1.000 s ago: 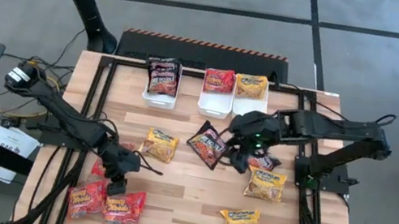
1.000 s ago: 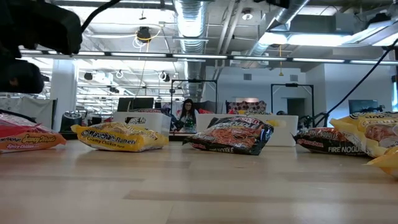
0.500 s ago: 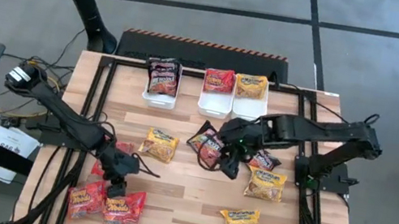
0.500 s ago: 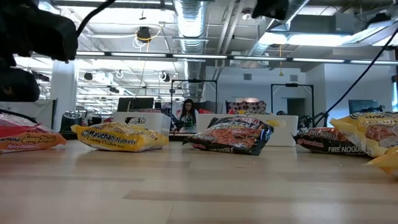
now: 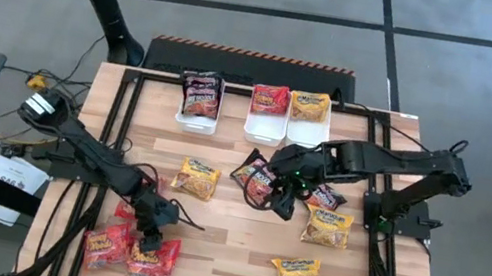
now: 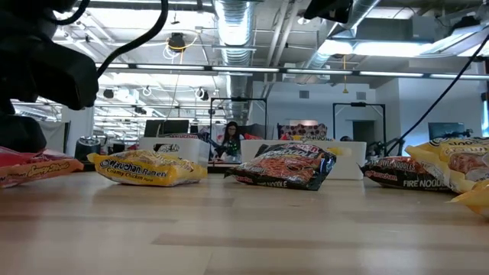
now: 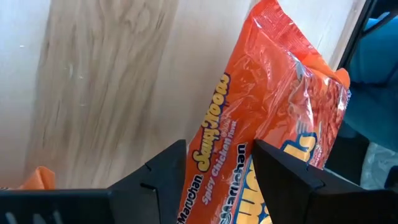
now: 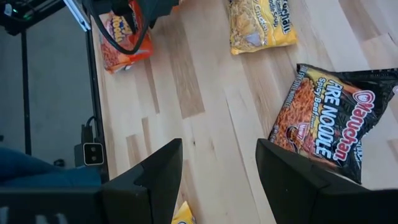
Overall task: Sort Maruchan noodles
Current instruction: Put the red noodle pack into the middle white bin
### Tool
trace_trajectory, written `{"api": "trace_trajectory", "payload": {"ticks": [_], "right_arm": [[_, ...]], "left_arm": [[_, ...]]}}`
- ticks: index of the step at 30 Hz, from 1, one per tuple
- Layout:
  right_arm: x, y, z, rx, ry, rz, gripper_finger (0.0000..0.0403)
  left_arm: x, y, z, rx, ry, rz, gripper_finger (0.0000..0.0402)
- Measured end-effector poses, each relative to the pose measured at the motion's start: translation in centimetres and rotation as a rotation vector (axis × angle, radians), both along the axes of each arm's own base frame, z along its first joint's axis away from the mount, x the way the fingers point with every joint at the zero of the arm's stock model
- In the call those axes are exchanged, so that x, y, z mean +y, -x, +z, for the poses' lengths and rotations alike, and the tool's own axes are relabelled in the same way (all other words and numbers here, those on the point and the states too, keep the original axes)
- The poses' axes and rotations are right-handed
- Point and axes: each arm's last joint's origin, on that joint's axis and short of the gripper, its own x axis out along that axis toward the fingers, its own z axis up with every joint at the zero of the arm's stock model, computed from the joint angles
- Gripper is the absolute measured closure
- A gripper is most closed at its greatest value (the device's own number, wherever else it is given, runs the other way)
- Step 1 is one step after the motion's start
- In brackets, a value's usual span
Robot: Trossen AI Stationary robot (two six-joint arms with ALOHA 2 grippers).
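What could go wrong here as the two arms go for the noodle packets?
The left gripper has open fingers over a crinkly red spicy chicken packet that lies against another red packet; closing could pinch both or slip off the plastic.

The right gripper, also open, hovers beside the black fire noodle packet, whose raised edge could get pushed instead of gripped.

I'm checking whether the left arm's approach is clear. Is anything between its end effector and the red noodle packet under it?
Nothing visible. The left end effector is open directly over the red packet, one finger on each side of its label, with another red packet right beside it. The other red packet lies off to the side.
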Motion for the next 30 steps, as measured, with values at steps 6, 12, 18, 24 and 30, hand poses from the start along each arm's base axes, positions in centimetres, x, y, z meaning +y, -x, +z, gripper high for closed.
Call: {"api": "trace_trajectory", "payload": {"ticks": [6,12,18,24,30], "right_arm": [[0.0,0.0,0.0,-0.002,0.0,-0.001,0.0175],[0.0,0.0,0.0,-0.002,0.001,-0.001,0.0175],[0.0,0.0,0.0,-0.002,0.001,-0.001,0.0175],[0.0,0.0,0.0,-0.002,0.002,-0.002,0.0175],[-0.2,0.0,0.0,-0.003,0.003,-0.008,0.0175]], "left_arm": [[-0.2,-0.3,0.4,-0.004,0.009,0.021,0.0246],[-0.5,-1.0,1.0,-0.068,0.045,0.022,0.033],[-0.7,-1.3,1.3,-0.11,0.071,0.018,0.0396],[-0.8,-1.3,1.4,-0.13,0.075,-0.01,0.0401],[-0.2,-2.0,1.7,-0.208,0.053,-0.007,0.0401]]}}
